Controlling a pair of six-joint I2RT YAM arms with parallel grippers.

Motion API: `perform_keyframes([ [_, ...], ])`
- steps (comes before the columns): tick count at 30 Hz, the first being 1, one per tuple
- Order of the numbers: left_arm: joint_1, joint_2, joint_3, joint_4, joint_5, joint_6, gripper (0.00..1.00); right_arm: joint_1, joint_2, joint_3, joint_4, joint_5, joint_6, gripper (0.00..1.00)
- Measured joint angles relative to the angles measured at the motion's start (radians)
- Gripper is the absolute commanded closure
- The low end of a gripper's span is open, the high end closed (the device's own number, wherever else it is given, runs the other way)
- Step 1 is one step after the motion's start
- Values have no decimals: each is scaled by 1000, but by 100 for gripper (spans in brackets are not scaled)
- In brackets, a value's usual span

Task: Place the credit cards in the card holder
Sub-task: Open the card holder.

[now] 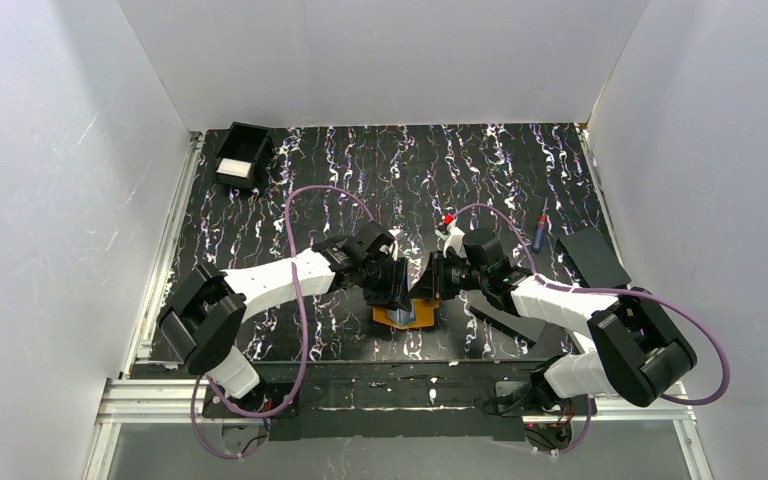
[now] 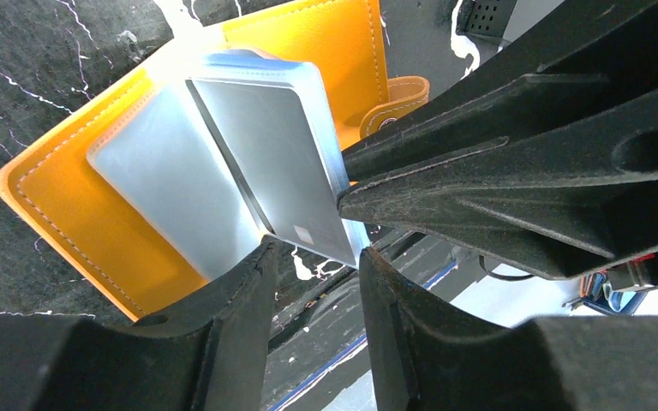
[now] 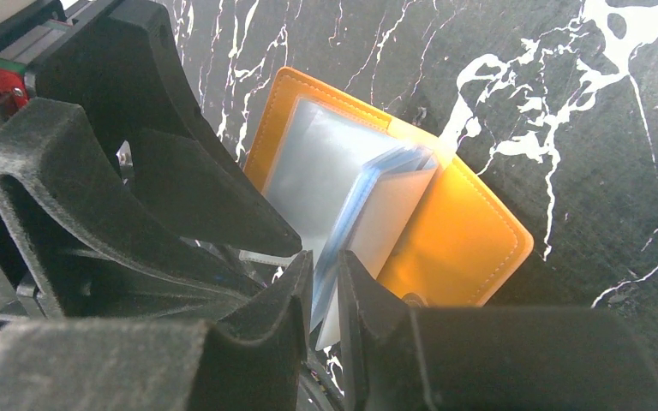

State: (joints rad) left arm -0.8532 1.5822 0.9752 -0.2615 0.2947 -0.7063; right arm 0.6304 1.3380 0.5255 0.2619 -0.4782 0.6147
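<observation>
The orange card holder (image 1: 407, 318) lies open on the black marbled mat at the near middle. Its pale grey-blue sleeves (image 2: 266, 163) stand up from the spine. My right gripper (image 3: 326, 287) is shut on the near edge of the raised sleeves (image 3: 377, 214). In the left wrist view its black fingers (image 2: 480, 171) reach in from the right. My left gripper (image 2: 314, 257) is open, its tips at the lower edge of the raised sleeve. The snap tab (image 2: 403, 94) lies beside the cover. I cannot pick out a loose credit card.
A black box holding a white block (image 1: 241, 160) stands at the far left. Flat black rectangles lie at the right (image 1: 593, 257) and under the right arm (image 1: 505, 320). A blue and red screwdriver lies near the right wall. White walls enclose the mat.
</observation>
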Motion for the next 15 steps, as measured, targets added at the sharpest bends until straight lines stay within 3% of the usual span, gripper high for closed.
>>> perform_keyframes([
  [15, 0, 0, 0, 10, 1, -2, 57, 0, 0, 0, 0, 0, -1, 77],
])
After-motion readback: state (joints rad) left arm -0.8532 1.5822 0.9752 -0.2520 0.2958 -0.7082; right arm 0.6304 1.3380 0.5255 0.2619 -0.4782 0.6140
